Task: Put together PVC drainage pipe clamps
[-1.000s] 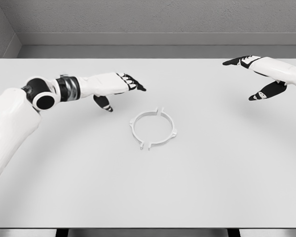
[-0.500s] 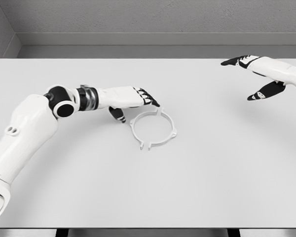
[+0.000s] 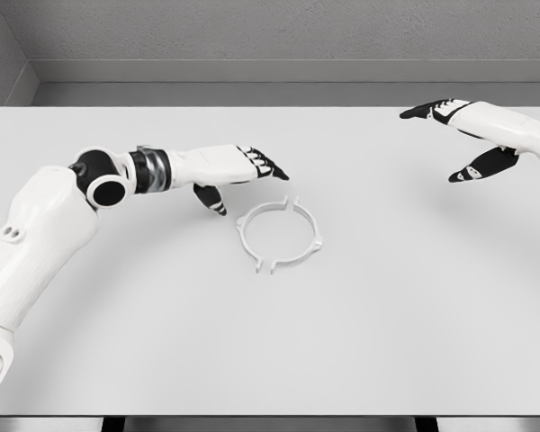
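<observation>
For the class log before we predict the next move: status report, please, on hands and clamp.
Left hand open, just up-left of the clamp ring, not touching. Right hand open, far right, idle. Clamp ring flat on table, ungrasped. Nothing in the way.

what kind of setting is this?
Likely a bare simulated workbench, not a real shop: a plain white table against grey walls, one white ring-shaped pipe clamp lying on it, and the left hand and right hand both open above it.

Even, bright, diffuse light is cast throughout; only faint soft shadows are seen beneath the left hand (image 3: pixel 243 171); sharp render.
</observation>
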